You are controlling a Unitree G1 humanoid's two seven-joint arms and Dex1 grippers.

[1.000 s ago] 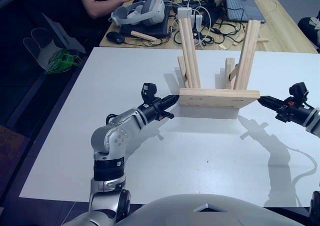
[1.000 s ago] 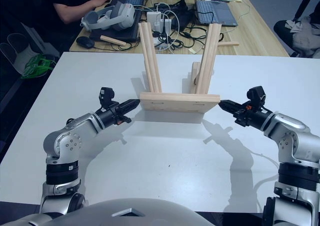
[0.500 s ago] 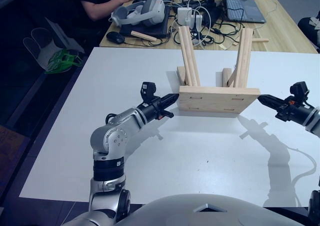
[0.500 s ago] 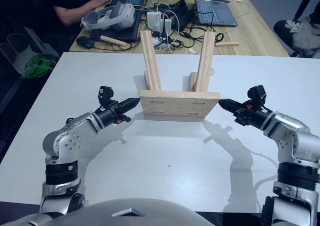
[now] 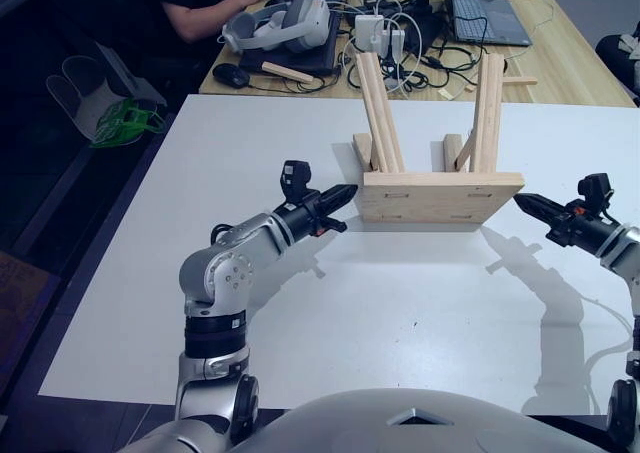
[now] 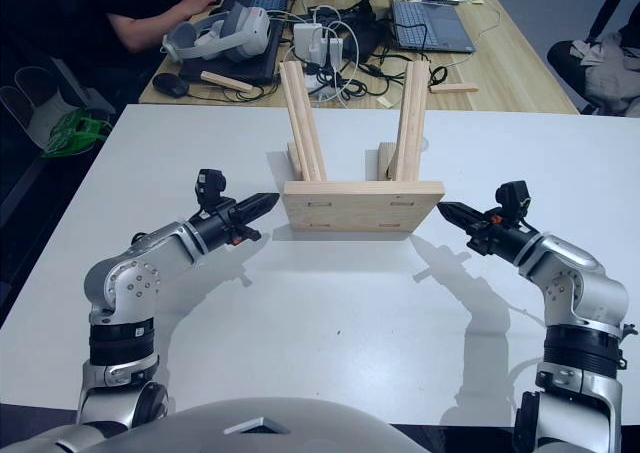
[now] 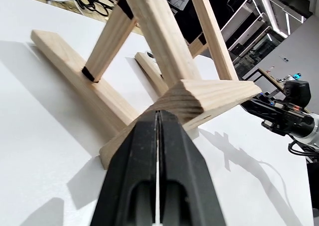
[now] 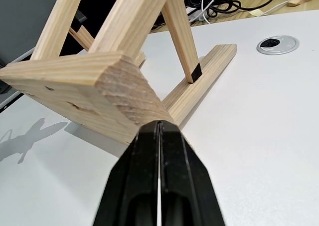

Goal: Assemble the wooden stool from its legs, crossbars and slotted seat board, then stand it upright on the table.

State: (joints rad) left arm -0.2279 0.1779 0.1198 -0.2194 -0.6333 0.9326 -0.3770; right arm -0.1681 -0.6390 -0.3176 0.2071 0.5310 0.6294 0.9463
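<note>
Both grippers shut, holding nothing. Left gripper (image 5: 348,192) has its tip at the left end of the seat board (image 5: 440,195), and right gripper (image 5: 522,201) has its tip at the right end, so I seem to be pinching the stool between them. The stool is assembled, mid-desk (image 5: 300,323), with its legs (image 5: 378,113) pointing away from me. Over the last second the slotted face turned more toward me and the legs tipped back. Now resting on its side, not upright yet.

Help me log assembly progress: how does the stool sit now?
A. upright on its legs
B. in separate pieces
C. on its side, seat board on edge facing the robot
C: the seat board stands on edge on the table, assembled legs pointing away from the robot.
</note>
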